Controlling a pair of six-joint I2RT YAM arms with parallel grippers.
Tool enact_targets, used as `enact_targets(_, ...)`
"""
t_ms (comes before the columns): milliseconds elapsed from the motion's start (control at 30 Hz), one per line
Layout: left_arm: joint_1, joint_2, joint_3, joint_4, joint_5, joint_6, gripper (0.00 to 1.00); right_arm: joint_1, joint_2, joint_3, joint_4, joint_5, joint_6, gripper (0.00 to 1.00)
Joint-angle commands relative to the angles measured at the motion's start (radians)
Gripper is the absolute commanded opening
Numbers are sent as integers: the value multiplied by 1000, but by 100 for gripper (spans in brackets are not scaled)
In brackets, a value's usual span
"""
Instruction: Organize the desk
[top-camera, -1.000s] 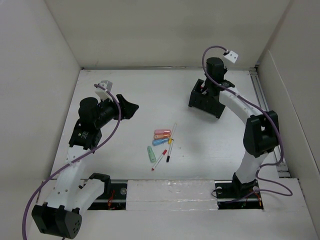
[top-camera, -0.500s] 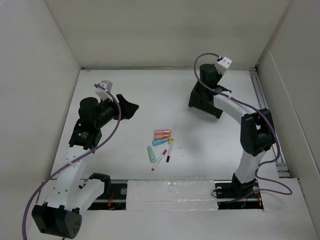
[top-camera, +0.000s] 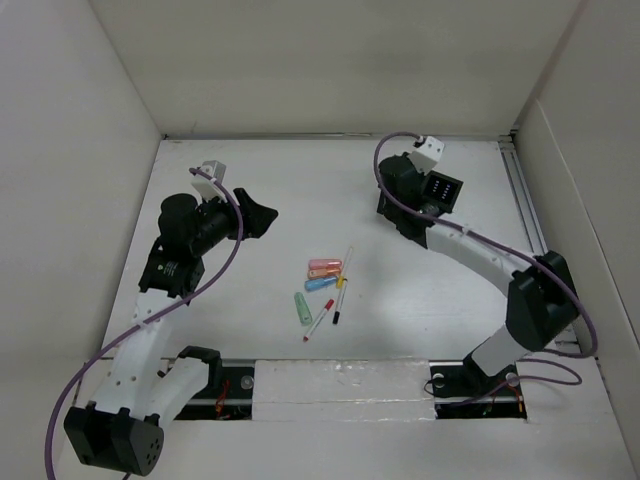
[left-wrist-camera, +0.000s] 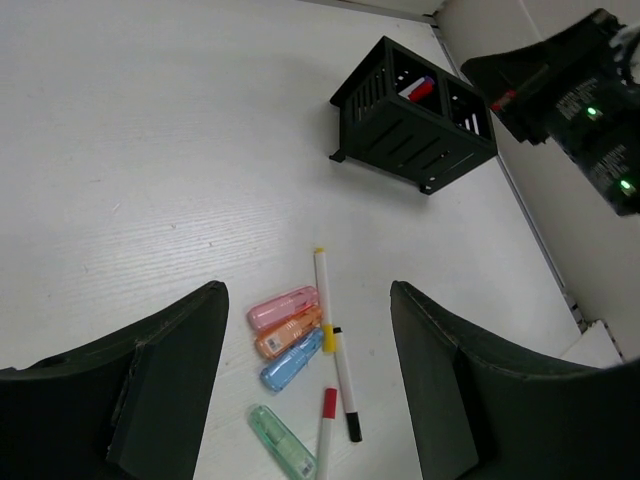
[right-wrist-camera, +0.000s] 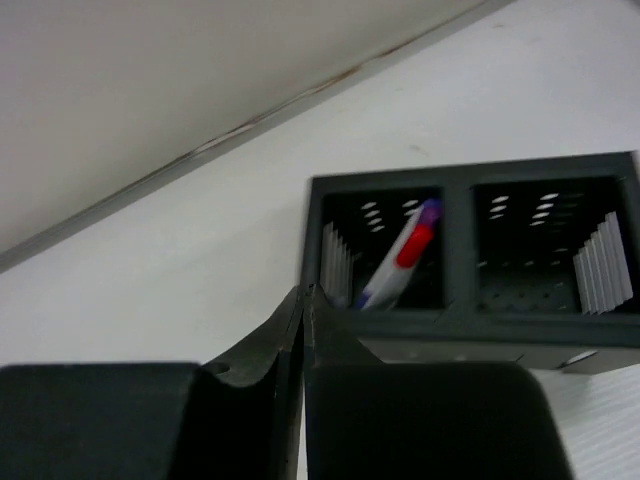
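Observation:
The white desk (top-camera: 250, 170) has a cluster of stationery at its middle: pink (left-wrist-camera: 283, 305), orange (left-wrist-camera: 290, 330), blue (left-wrist-camera: 292, 360) and green (left-wrist-camera: 280, 440) highlighters, a yellow-banded pen (left-wrist-camera: 322, 290), a black-capped pen (left-wrist-camera: 345, 385) and a red-capped pen (left-wrist-camera: 327, 430). The cluster also shows in the top view (top-camera: 325, 285). My left gripper (top-camera: 255, 215) is open and empty, held above and to the left of the cluster. My right gripper (right-wrist-camera: 303, 292) is shut with nothing in it, just beside the black organizer (right-wrist-camera: 470, 240), which holds a red-and-white pen (right-wrist-camera: 400, 255).
The black two-compartment organizer (top-camera: 445, 190) stands at the back right, partly under my right wrist. White walls close in the left, back and right. A metal rail (top-camera: 330, 375) runs along the back and right edges.
My right wrist has swung left and down from over the organizer to its left side. The left arm and the stationery have not moved.

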Motion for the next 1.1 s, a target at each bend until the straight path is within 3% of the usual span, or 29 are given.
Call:
enact_targets(0,3,-1,18,38,7,7,62,84,-108,-82,-41,-116,119,0)
enact_targets(67,3,-6,17,39,3,7,62,136,-129,-135,-41,-241,143,0)
enact_targets(200,3,5,22,30,-7,10,62,264,-131,-228,-124,-320,179,1)
enact_targets(233,3,2,18,35,3,8,62,288,-126,-247,-142,-328,179,6)
enact_targets(267,3,0,20,38,3,7,62,331,-120,-248,-168,-336,182,19)
enact_targets(367,3,15,28,33,-5,8,62,394,-91,-242,-287,-340,234,42)
enact_targets(433,3,14,26,35,6,8,62,419,-82,-254,-304,-360,263,47)
enact_targets(700,3,12,20,44,7,5,62,448,-33,-268,-314,-370,312,47)
enact_targets(1067,3,11,23,41,12,7,62,479,36,-242,-357,-406,294,37)
